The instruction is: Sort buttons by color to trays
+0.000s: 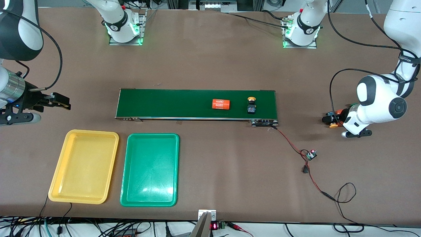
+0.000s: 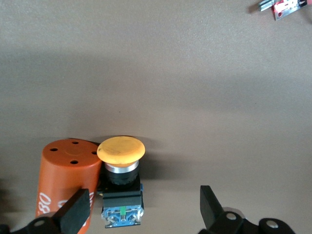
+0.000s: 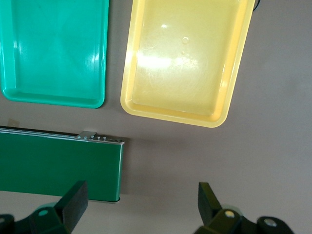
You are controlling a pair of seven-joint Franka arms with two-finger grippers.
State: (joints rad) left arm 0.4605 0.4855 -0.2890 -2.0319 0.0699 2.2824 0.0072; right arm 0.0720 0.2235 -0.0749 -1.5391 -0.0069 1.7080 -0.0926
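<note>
From the front view you get the whole layout: a dark green conveyor belt [image 1: 196, 104] mid-table, with 1 yellow-capped button [image 1: 252, 105] lying on it toward the left arm's end, and an orange 4680 cylinder [image 1: 220, 104] on the belt beside that. The yellow tray [image 1: 65, 154] and green tray [image 1: 126, 164] sit side by side nearer the front camera, both with nothing in them, the yellow one closer to the right arm's end.

What the front view mostly hides is the stuff under the left arm, you only catch a bit of orange there. The left wrist view shows it properly: a 2nd yellow-capped button [image 2: 121, 181] on the bare table, touching another orange cylinder [image 2: 67, 180], with the left tool [image 2: 144, 208] hanging right over them, fingers spread wide and not touching either.

The right tool [image 3: 142, 204] is also spread wide with nothing in it. Its wrist view looks down on the belt's end and both trays, hovering over bare table beside the belt. Can't spot any green-capped buttons in any view.
</note>
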